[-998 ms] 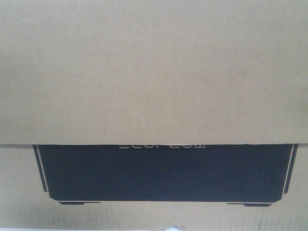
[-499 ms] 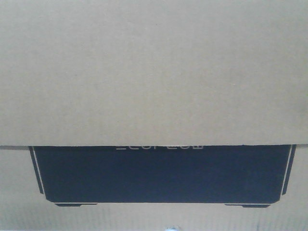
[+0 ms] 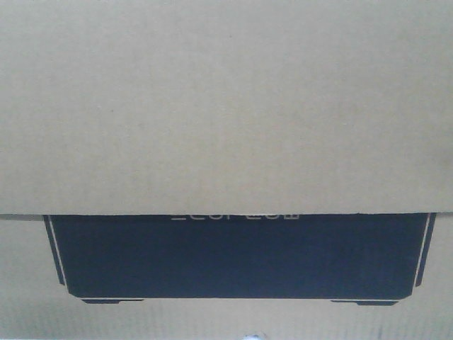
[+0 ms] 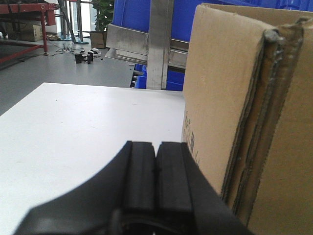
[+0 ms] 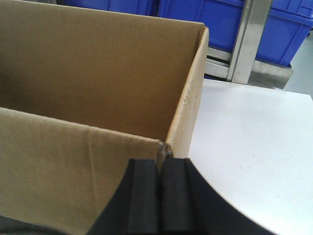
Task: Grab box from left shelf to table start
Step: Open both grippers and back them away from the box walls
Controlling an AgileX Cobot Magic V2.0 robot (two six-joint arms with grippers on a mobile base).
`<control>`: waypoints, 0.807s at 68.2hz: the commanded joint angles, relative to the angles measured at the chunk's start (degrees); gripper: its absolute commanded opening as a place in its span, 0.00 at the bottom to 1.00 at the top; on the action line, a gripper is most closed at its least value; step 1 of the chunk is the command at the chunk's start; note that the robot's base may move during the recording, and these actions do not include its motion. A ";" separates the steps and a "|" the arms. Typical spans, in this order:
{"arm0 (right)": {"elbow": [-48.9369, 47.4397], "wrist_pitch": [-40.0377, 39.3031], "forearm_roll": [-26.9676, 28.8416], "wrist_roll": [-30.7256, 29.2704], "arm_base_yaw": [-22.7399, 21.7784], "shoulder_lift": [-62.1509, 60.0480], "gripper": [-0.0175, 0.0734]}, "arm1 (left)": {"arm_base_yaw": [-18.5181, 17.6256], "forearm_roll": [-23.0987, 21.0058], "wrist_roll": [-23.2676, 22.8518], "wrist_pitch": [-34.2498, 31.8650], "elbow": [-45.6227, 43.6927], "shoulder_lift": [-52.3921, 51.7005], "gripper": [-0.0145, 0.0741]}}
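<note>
The box (image 3: 226, 106), tan corrugated cardboard, fills the front view, with a plain flap above a big black printed rectangle (image 3: 237, 255). In the left wrist view the box (image 4: 220, 93) stands on the white table (image 4: 83, 127). My left gripper (image 4: 156, 145) is shut and empty, just left of the box's side wall. The right wrist view looks into the open box (image 5: 93, 68). My right gripper (image 5: 159, 162) is shut and empty, right below the box's near right corner. A silver metal shelf rail (image 4: 128, 40) stands behind the table.
Blue plastic bins (image 4: 129, 12) sit on the metal rack with its upright post (image 4: 160, 44). More blue bins (image 5: 205, 19) and a steel post (image 5: 249, 39) stand beyond the table (image 5: 254, 132). Grey floor and a red frame (image 4: 29, 10) lie far left.
The black print slid slightly left and down in the front view between one second and half a second ago. Since then nothing has moved.
</note>
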 commanded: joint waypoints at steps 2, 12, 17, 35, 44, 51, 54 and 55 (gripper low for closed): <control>-1.35 -5.35 -0.34 -0.35 0.13 0.70 0.26 | -0.44 0.09 0.18 -5.16 -0.09 -0.94 0.06; -1.11 -5.40 -0.46 -0.41 0.13 0.70 0.26 | -0.44 0.09 0.18 -5.16 -0.09 -0.94 0.06; -0.92 -5.79 -0.46 -0.41 0.13 0.70 0.26 | -0.44 0.09 0.18 -5.16 -0.09 -0.94 0.06; 4.15 -11.99 -2.18 -0.36 -1.85 -0.97 0.26 | -0.44 0.09 0.18 -5.16 -0.09 -0.94 0.06; 12.35 -18.68 -2.18 -0.31 -5.07 -3.74 0.26 | -0.44 0.09 0.18 -5.16 -0.09 -0.94 0.06; 17.72 -22.28 -2.13 2.02 -7.87 -5.97 0.26 | -0.44 0.09 0.18 -5.16 -0.09 -0.84 0.06; 19.81 -23.52 -2.13 3.54 -8.92 -7.15 0.26 | -0.44 0.09 0.18 -5.16 -0.09 -0.84 0.06; 20.14 -23.67 -2.13 3.76 -9.20 -7.33 0.26 | -0.44 0.09 0.18 -5.16 -0.09 -0.84 0.06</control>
